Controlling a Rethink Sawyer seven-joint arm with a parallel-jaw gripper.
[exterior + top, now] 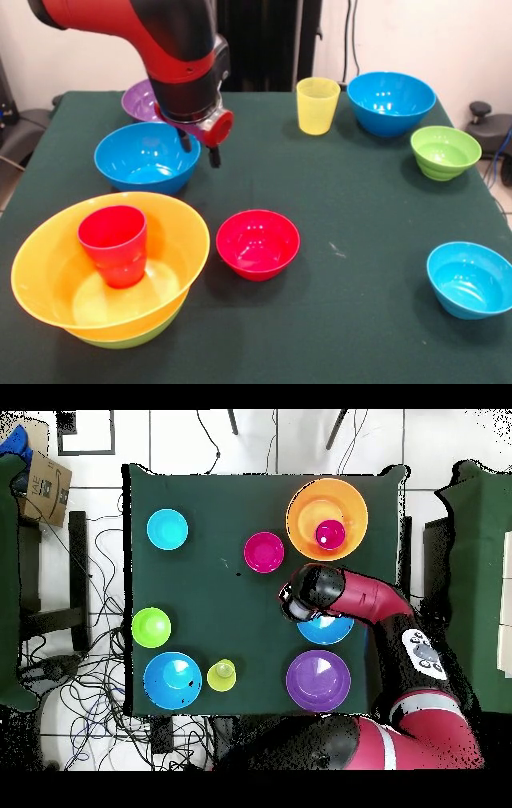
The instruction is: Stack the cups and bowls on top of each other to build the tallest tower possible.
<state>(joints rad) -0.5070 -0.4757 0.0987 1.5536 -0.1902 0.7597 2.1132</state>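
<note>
The tower stands at the front left: a large orange bowl (48,268) nested in a lime-green bowl (132,338), with a red cup (114,244) upright inside. In the overhead view the orange bowl (310,509) and the red cup (330,535) show at the top right. My gripper (200,150) is open and empty, hanging just above the right rim of a medium blue bowl (144,156). In the overhead view the gripper (292,600) and the arm cover part of that bowl (325,630). The yellow cup (318,104) stands upright at the back.
A purple bowl (138,100) sits behind the arm. A small red bowl (258,244) lies right of the tower. A second medium blue bowl (391,102), a ribbed green bowl (445,152) and a small blue bowl (472,280) stand along the right side of the green table (344,208).
</note>
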